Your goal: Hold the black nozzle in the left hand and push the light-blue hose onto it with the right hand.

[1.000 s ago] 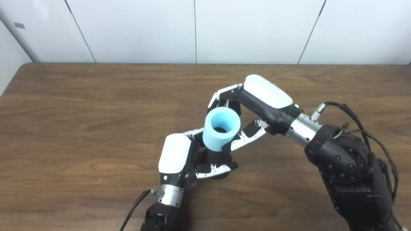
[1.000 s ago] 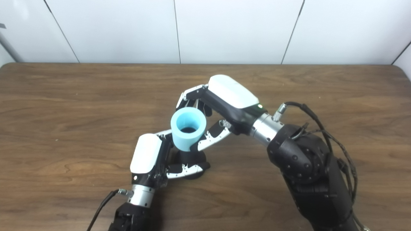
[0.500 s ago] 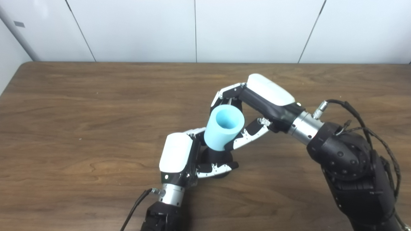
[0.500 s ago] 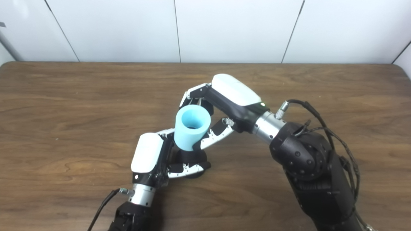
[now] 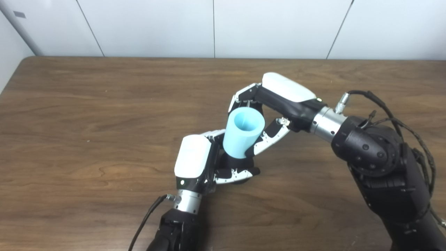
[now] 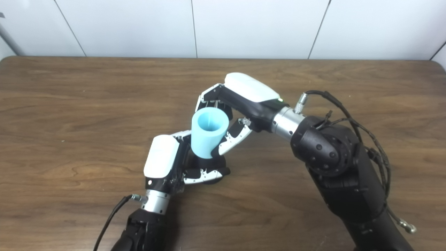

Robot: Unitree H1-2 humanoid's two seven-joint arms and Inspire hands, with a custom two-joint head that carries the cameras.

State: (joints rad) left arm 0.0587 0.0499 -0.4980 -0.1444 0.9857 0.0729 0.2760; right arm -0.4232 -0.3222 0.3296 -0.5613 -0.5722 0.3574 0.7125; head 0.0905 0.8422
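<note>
**Listener:** What is in front of you, biggest thing first?

**Operator:** I see a dark wooden table (image 5: pixel 87 115) filling the view, with white wall panels (image 5: pixel 146 28) behind its far edge. My right arm (image 5: pixel 379 164), bulky and black with cables on it, reaches in toward the middle of the table.

**Listener:** And the hands?

**Operator:** My right hand (image 5: pixel 275 108) has its fingers and thumb wrapped around the light-blue hose (image 5: pixel 242 134), a short, thick tube tilted with its open end up and toward me. My left hand (image 5: pixel 205 162) sits just below it, fingers curled around the black nozzle (image 5: pixel 234 163).

**Listener:** Where is the nozzle exactly?

**Operator:** Its base rests on the table near the middle. The hose's lower end covers its top, so I cannot tell how far it reaches inside.
</note>
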